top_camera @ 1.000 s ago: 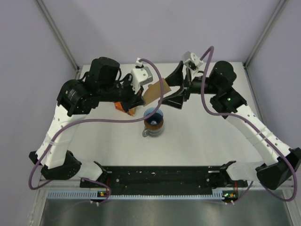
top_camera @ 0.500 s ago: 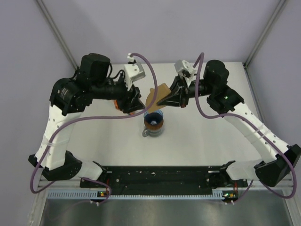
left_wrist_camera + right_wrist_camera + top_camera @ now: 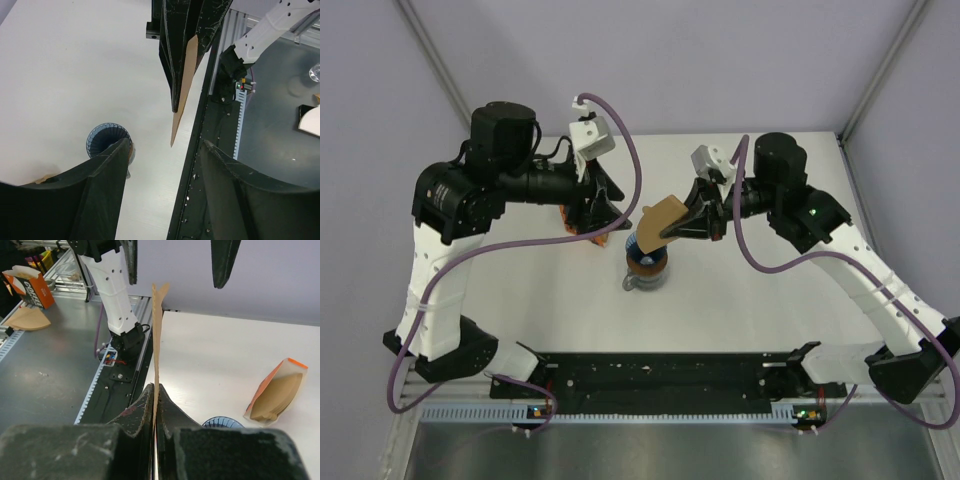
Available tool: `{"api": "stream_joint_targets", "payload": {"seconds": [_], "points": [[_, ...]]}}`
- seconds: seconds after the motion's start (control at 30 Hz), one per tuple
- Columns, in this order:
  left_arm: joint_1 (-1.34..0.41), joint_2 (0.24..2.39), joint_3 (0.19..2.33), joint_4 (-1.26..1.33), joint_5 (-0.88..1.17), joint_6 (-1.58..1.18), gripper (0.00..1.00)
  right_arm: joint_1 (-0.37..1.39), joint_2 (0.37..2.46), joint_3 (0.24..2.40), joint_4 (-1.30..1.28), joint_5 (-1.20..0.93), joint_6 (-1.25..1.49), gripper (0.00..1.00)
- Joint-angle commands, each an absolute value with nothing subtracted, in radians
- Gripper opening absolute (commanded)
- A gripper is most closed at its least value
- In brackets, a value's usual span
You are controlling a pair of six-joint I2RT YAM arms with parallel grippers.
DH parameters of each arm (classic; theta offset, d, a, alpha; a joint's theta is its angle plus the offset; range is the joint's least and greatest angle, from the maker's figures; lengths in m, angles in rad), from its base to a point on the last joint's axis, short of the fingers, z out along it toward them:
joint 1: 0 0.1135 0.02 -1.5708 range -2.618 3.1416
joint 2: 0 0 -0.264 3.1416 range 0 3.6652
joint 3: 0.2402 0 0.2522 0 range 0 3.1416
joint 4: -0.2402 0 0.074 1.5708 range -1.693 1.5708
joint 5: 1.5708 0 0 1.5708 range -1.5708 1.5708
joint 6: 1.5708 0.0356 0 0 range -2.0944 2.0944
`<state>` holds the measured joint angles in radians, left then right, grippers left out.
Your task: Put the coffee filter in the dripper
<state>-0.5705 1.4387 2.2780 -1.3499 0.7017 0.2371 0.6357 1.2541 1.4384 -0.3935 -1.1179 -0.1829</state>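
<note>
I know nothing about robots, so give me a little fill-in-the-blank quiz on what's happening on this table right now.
The right gripper pinches the thin tan paper coffee filter, while the left gripper holds ___.
The ribbed plastic cone dripper on the white table is coloured ___.
The left gripper's jaws stand ___.
Missing words: nothing; blue; open.

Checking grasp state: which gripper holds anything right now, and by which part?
The right gripper is shut on the coffee filter, pinching it flat at one edge. The left gripper is open, holding nothing.
</note>
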Motion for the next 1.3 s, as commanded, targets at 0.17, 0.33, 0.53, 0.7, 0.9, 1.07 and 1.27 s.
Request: {"api": "stream_joint_targets", "payload": {"seconds": [0.17,0.33,0.53,0.7,0.9,1.07,1.27], "points": [[-0.583,1.486,2.304,-1.221,0.866,0.138,0.47,0.652,1.195,1.453,-0.396,-1.134,-0.25,0.0],[-0.604,1.499,2.307,-1.223,0.917,0.129,0.38,0.65,1.197,1.447,-0.394,-1.129,-0.25,0.0],[-0.607,1.5,2.309,-1.224,0.962,0.127,0.3,0.65,1.19,1.44,-0.394,-1.124,-0.252,0.0],[-0.611,1.508,2.309,-1.184,0.924,0.086,0.13,0.652,1.193,1.443,-0.393,-1.131,-0.247,0.0],[-0.611,1.514,2.322,-1.163,0.899,0.057,0.08,0.652,1.189,1.442,-0.394,-1.134,-0.244,0.0],[-0.615,1.512,2.31,-1.166,0.904,0.057,0.08,0.652,1.187,1.44,-0.391,-1.121,-0.245,0.0],[-0.626,1.513,2.298,-1.184,0.885,0.078,0.08,0.652,1.187,1.443,-0.393,-1.115,-0.244,0.0]]}}
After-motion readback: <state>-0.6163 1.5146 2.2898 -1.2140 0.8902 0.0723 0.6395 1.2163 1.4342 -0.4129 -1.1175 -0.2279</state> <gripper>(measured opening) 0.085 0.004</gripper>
